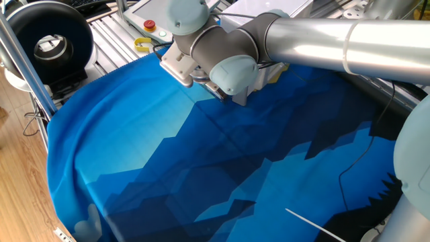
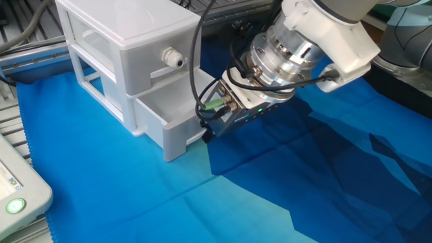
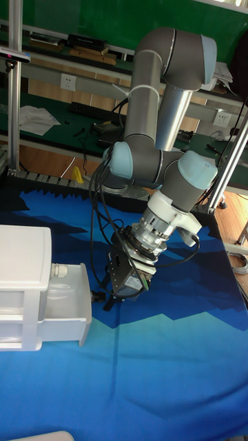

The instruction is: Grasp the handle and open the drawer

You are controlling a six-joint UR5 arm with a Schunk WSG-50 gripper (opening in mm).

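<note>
A white two-drawer unit stands on the blue cloth. Its lower drawer (image 2: 182, 135) (image 3: 58, 313) is pulled partway out of the casing. My gripper (image 2: 206, 131) (image 3: 102, 299) is just short of the middle of that drawer's front face. Its dark fingers look closed there on the handle, and only a small dark bit of the handle (image 3: 96, 298) shows between the front face and the gripper body. In one fixed view the arm's wrist (image 1: 222, 60) hides both the gripper and the drawer.
The upper drawer is shut and carries a white knob (image 2: 174, 59). A white panel with a green light (image 2: 13, 202) lies at the near left. At the table's far edge are a red button (image 1: 149, 25), a yellow piece (image 1: 142, 45) and a black reel (image 1: 50, 40).
</note>
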